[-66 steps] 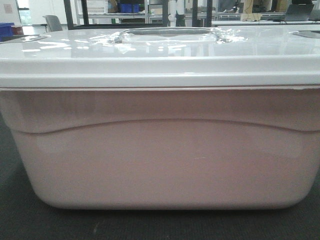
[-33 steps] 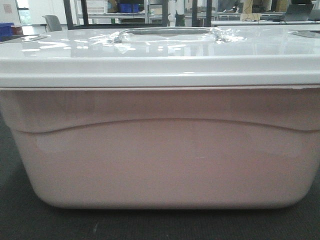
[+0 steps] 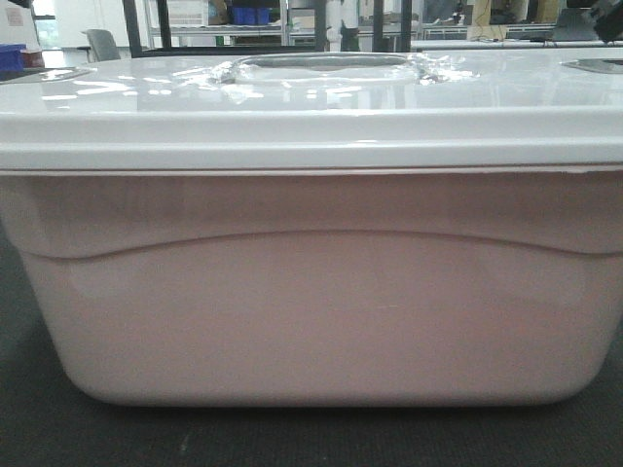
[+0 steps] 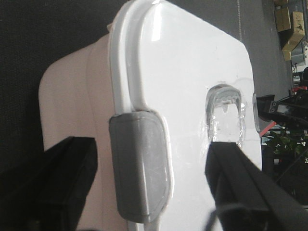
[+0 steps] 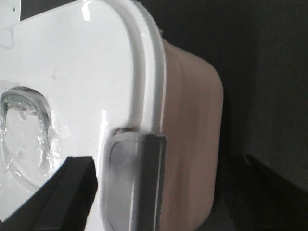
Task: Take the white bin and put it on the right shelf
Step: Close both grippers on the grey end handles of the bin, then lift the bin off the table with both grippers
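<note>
Bin: the white bin (image 3: 311, 311), a large rectangular tub of translucent pinkish-white plastic with rounded corners and a curved ridge along its side, fills the front view. It stands upright with its lid on.
Lid: a glossy white plastic lid (image 3: 311, 107) sits on the tub's rim. A recessed handle (image 3: 321, 63) lies at the lid's middle, with crinkled clear film around it.
Latches: a grey rounded plastic clip (image 4: 139, 168) folds over the lid edge at the bin's left end. A matching grey clip (image 5: 132, 185) does the same at the bin's right end.
Under the bin: a dark matte worktop (image 3: 292, 443), with the bin's base resting flat on it.
Left: my left jaws stand wide apart astride the bin's left-end clip. One black finger (image 4: 62, 187) is out beside the tub wall and the other finger (image 4: 240, 183) is over the lid, near the handle recess. They grip nothing, and I cannot tell whether either finger touches the plastic.
Right: my right jaws are spread just as wide astride the bin's right-end clip. One black finger (image 5: 53, 197) is over the lid beside the handle, and the other finger (image 5: 274, 187), dim and blurred, is outside the tub wall. Nothing is held.
Beyond the bin: blue plastic bins (image 3: 248, 15) stand far behind it, and a grey chair (image 3: 102, 44) shows past its back left corner.
</note>
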Controlling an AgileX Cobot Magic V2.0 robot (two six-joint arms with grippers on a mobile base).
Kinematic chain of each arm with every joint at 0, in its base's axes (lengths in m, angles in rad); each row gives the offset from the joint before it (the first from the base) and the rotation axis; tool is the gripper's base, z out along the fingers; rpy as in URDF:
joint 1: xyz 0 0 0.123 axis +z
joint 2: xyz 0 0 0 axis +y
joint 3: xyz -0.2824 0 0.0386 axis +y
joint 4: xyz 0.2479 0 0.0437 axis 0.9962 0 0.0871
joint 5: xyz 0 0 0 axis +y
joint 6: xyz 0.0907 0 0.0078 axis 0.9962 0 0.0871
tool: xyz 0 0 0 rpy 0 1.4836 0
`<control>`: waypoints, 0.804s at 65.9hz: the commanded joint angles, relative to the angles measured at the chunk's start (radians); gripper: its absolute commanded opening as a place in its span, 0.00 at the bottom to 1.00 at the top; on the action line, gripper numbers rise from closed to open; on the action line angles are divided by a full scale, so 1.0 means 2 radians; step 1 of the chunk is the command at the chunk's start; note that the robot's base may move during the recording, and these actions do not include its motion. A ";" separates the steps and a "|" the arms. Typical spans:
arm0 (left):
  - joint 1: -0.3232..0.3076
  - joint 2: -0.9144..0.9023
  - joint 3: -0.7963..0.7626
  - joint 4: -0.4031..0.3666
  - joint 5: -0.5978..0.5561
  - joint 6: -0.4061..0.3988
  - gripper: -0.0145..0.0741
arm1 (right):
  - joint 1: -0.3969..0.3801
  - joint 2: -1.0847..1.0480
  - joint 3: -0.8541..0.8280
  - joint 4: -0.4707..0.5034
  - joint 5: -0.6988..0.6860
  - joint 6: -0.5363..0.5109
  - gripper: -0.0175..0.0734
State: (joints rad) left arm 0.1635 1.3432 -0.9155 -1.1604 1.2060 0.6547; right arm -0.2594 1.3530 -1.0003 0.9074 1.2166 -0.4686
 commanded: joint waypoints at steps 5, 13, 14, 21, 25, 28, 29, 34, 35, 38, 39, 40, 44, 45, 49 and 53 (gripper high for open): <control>-0.001 -0.012 -0.011 -0.038 0.034 0.005 0.59 | 0.013 -0.026 0.004 0.045 0.059 -0.009 0.87; -0.001 -0.012 -0.011 -0.031 0.034 0.005 0.59 | 0.041 -0.024 0.005 0.049 0.059 -0.013 0.87; -0.002 -0.012 -0.011 -0.029 0.034 0.005 0.59 | 0.044 -0.024 0.005 0.050 0.059 -0.013 0.87; -0.014 -0.012 -0.011 -0.008 0.033 0.004 0.59 | 0.055 -0.024 0.005 0.063 0.059 -0.014 0.87; -0.022 -0.012 -0.011 -0.012 0.030 0.004 0.59 | 0.055 -0.024 0.005 0.075 0.058 -0.015 0.87; -0.029 -0.012 -0.011 -0.023 0.022 0.004 0.59 | 0.055 -0.024 0.005 0.084 0.057 -0.016 0.87; -0.031 -0.012 -0.011 -0.025 0.021 0.004 0.59 | 0.055 -0.024 0.005 0.086 0.057 -0.017 0.87; -0.041 -0.011 -0.011 -0.026 0.008 0.004 0.59 | 0.055 -0.024 0.005 0.091 0.058 -0.017 0.87; -0.042 -0.011 -0.011 -0.025 0.008 0.004 0.59 | 0.055 -0.024 0.005 0.091 0.058 -0.018 0.87; -0.049 -0.007 -0.011 -0.018 0.007 0.004 0.59 | 0.055 -0.024 0.005 0.091 0.058 -0.020 0.87; -0.049 -0.005 -0.011 -0.018 0.008 0.004 0.59 | 0.055 -0.024 0.005 0.091 0.058 -0.021 0.87; -0.052 -0.003 -0.011 -0.015 0.010 0.004 0.59 | 0.055 -0.024 0.005 0.091 0.058 -0.021 0.87; -0.058 0.008 -0.011 -0.011 0.011 0.003 0.59 | 0.056 -0.024 0.005 0.091 0.058 -0.021 0.87; -0.058 0.011 -0.011 -0.011 0.011 0.003 0.59 | 0.057 -0.024 0.005 0.091 0.058 -0.021 0.87; -0.062 0.023 -0.011 -0.011 0.011 0.003 0.59 | 0.058 -0.023 0.005 0.091 0.058 -0.021 0.87; -0.062 0.027 -0.011 -0.011 0.011 0.003 0.59 | 0.058 -0.023 0.005 0.090 0.058 -0.021 0.87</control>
State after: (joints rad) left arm 0.0476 1.4052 -0.9155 -1.1124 1.1983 0.6563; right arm -0.1497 1.3366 -0.9648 0.9914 1.2016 -0.4925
